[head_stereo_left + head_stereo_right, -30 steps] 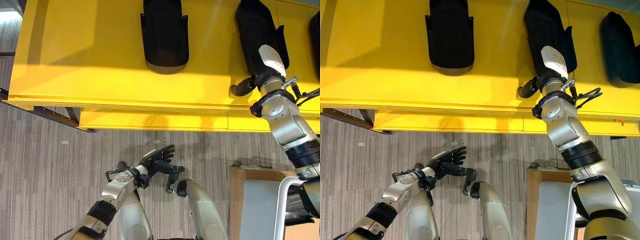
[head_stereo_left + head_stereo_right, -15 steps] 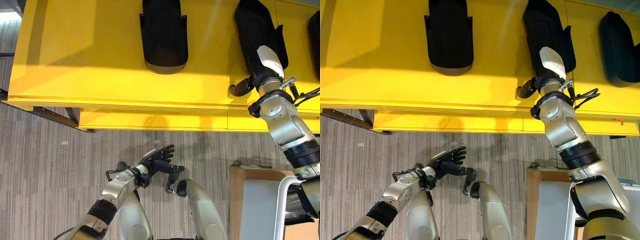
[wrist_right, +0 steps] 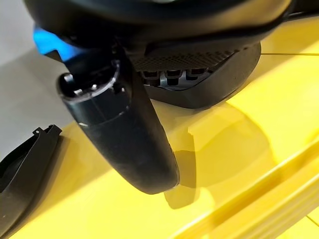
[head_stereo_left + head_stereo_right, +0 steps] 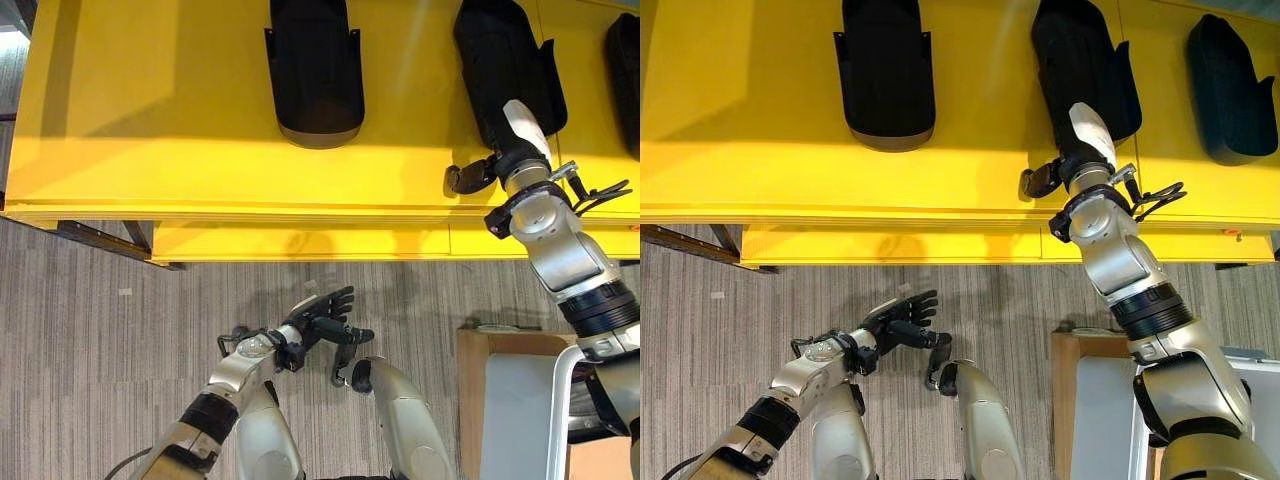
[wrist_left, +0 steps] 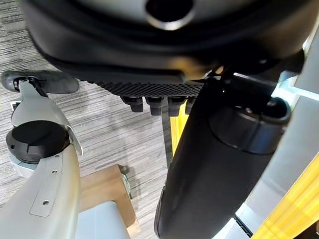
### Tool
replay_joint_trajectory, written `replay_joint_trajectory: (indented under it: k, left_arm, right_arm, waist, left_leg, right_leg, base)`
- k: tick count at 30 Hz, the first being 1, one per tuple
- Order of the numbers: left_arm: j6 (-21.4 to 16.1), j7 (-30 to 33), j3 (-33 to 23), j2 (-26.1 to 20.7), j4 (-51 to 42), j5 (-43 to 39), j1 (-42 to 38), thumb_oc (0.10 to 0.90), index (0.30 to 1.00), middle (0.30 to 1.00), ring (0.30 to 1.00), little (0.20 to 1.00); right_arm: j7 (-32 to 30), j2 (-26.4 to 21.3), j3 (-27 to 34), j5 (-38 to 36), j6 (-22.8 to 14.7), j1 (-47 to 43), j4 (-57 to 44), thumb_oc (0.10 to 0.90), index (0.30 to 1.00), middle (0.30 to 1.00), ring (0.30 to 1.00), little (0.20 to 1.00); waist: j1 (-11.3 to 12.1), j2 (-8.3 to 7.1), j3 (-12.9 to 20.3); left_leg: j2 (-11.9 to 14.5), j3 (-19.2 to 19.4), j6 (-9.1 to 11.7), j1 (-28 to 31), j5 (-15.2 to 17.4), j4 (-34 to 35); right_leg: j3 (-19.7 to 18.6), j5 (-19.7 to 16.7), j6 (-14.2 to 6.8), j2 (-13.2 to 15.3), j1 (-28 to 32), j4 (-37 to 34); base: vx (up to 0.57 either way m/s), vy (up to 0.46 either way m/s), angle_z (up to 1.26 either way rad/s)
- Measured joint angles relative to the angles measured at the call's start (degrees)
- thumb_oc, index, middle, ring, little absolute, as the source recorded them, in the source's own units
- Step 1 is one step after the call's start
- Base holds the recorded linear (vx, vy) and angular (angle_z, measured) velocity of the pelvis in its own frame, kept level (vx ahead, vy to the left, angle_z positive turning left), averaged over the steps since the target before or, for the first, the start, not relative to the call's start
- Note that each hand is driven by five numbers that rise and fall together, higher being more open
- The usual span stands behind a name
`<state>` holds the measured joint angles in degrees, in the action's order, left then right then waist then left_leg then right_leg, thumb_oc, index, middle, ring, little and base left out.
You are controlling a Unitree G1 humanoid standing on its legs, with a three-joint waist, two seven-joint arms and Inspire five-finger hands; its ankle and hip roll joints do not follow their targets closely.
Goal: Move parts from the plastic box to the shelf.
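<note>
The middle black part point(image 4: 1080, 60) lies on the yellow shelf point(image 4: 760, 120), under the right hand point(image 4: 1072, 160); its fingers seem to rest on the part, grip unclear. The left hand point(image 4: 902, 318) hangs low over the floor, fingers straight

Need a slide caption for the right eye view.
Right hand rests on the middle black part on the yellow shelf; left hand hangs open over the floor.
</note>
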<state>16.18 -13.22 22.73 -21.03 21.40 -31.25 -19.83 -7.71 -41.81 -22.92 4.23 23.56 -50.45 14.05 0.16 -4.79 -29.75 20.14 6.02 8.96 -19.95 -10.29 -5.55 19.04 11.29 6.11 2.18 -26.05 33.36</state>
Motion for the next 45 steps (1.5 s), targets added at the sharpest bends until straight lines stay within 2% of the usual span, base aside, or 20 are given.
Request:
replay_joint_trajectory:
  k: [20,34,39,45]
  left_arm:
    - [0.8,3.9,1.0,1.5,0.0,-2.1,-2.1,0.9,1.0,1.0,1.0,1.0]
    - [1.3,6.4,3.0,2.4,0.0,-2.4,-4.8,0.9,1.0,1.0,1.0,1.0]
    - [1.5,6.7,3.1,2.4,0.0,-3.5,-5.1,0.9,1.0,1.0,1.0,1.0]
    - [1.4,6.8,4.1,2.5,0.0,-4.5,-6.0,0.9,1.0,1.0,1.0,1.0]
  right_arm:
    - [-2.2,3.2,0.2,-10.0,0.2,-0.4,-0.3,0.9,1.0,1.0,1.0,1.0]
    - [-3.5,3.3,0.2,-9.8,0.7,-0.7,-0.3,0.9,1.0,1.0,1.0,1.0]
    - [-4.3,4.0,0.2,-6.7,2.7,-1.4,0.1,0.9,1.0,1.0,1.0,1.0]
    - [-4.5,4.9,0.1,-2.8,3.0,-1.8,0.1,0.9,1.0,1.0,1.0,1.0]
  waist:
    - [0.1,-0.01,0.0]
    - [-0.1,-0.01,0.0]
    - [-0.2,-0.01,0.0]
    - [-0.2,-0.02,0.0]
  left_leg:
    - [0.0,0.0,0.0,0.8,0.0,0.0]
    - [0.0,0.0,0.0,0.7,0.0,-0.2]
    - [-0.1,0.2,0.0,0.6,0.0,-0.3]
    - [-0.2,0.9,0.2,1.0,0.2,-0.3]
  right_leg:
    - [0.0,-0.2,0.3,0.1,0.6,-0.2]
    - [-0.1,-0.2,0.3,0.0,0.6,0.0]
    - [-0.4,-0.2,0.2,0.1,0.5,-0.2]
    - [-0.9,-0.1,0.0,0.1,0.4,-0.2]
  base:
    - [0.0,0.0,0.0]
    - [0.0,0.0,0.0]
    - [-0.01,0.037,-0.01]
    - [0.01,0.009,-0.02]
